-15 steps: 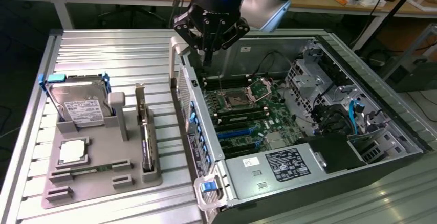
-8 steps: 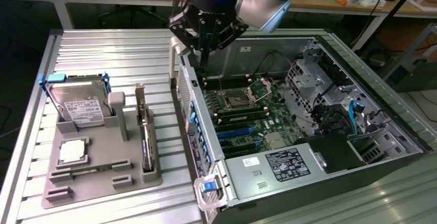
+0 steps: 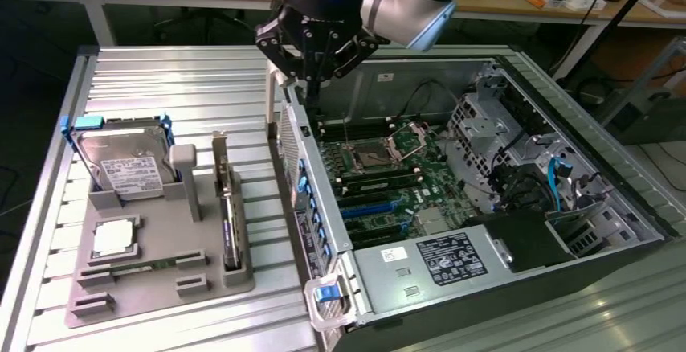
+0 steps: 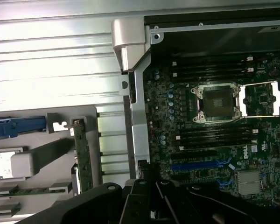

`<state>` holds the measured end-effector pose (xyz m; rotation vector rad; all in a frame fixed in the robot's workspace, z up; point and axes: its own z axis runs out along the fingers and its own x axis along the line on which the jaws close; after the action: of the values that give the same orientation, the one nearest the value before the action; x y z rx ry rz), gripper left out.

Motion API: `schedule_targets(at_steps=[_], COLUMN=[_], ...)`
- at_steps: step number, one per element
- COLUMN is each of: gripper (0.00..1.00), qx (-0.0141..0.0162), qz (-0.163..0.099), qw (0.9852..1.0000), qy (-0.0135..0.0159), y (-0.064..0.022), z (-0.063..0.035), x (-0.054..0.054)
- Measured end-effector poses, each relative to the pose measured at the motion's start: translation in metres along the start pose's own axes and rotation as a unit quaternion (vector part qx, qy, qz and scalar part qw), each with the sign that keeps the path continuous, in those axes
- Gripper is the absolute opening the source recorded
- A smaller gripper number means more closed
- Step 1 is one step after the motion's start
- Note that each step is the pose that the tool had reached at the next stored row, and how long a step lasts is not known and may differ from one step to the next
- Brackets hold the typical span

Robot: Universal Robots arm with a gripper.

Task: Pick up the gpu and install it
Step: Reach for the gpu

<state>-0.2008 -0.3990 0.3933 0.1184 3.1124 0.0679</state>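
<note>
1 gripper (image 3: 314,85) over rear wall of 1 open PC case (image 3: 321,231), fingers pinched narrow, empty. 1 gpu (image 3: 228,223) upright in grey tray (image 3: 161,289), w/ 1 hard drive (image 3: 127,167), 1 CPU chip (image 3: 115,239)

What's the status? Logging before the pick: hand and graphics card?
Hand over computer case back wall. Graphics card on edge in grey holder, untouched. Hard drive stands apart alongside.

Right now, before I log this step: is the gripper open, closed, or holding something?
Gripper: closed, empty. The thin dark card with a silver bracket stands in the grey tray.
</note>
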Motion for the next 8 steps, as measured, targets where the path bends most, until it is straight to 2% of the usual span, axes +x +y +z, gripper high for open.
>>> schedule_targets(at_steps=[8], gripper=[0.11], qx=[0.0000], qz=[0.000], qw=[1.0000], qy=[0.0000], y=[-0.0007], z=[-0.0003], x=[0.0098])
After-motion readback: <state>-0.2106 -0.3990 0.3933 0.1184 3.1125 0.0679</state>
